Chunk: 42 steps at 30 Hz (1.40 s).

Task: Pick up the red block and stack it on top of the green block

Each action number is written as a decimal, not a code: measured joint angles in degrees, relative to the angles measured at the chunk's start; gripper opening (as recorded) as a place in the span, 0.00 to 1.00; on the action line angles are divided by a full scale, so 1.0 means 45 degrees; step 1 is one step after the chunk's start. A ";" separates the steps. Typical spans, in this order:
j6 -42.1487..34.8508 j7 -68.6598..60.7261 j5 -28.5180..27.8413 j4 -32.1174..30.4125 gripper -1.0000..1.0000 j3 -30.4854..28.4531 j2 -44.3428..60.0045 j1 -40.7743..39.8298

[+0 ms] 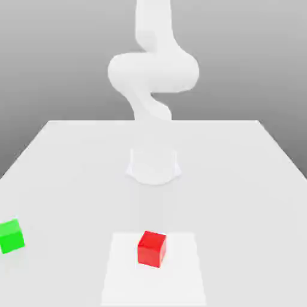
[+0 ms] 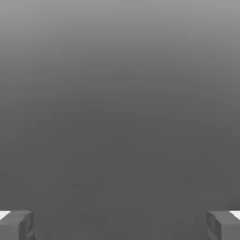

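Since the red block (image 1: 151,248) is a small plain cube with flat matte faces, I judge it will handle as a light, rigid thing: unlikely to crush, sag or roll, and not especially slippery so long as the pads meet two parallel faces squarely. The sensible hold is across an opposite pair of its upright side faces, about midway down, with the top face left free. In the exterior view it sits turned a little, one side face mostly facing the camera, so the pincer would probably need to be turned to match those faces and not bite on the corners.

That cube lies low in the frame, just right of centre, on a slightly paler square patch of the desk (image 1: 240,180). The green block (image 1: 11,235) rests at the lower left edge of the frame, well apart from the red one, and looks about equal in size; its flat top should make a steady seat, though with so little margin the placing must be centred.

In the hand view the pincer (image 2: 120,226) is spread wide, one finger (image 2: 18,225) in each lower corner, nothing between them.

No bowl, box, tray or other container is on the desk; both cubes stand bare on its surface, in front of the white arm (image 1: 153,69).
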 joint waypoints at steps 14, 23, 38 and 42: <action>0.4043 0.1681 0.1199 -0.4056 0.50 -0.0042 0.6810 0.0291; 0.6850 0.3724 -0.0388 -0.5343 0.50 -0.0030 1.0574 0.0048; 0.7039 0.3778 -0.0447 -0.5326 0.00 0.0051 1.0789 -0.0036; 0.5787 0.3587 -0.0440 -0.5493 0.00 0.0000 0.9409 -0.0140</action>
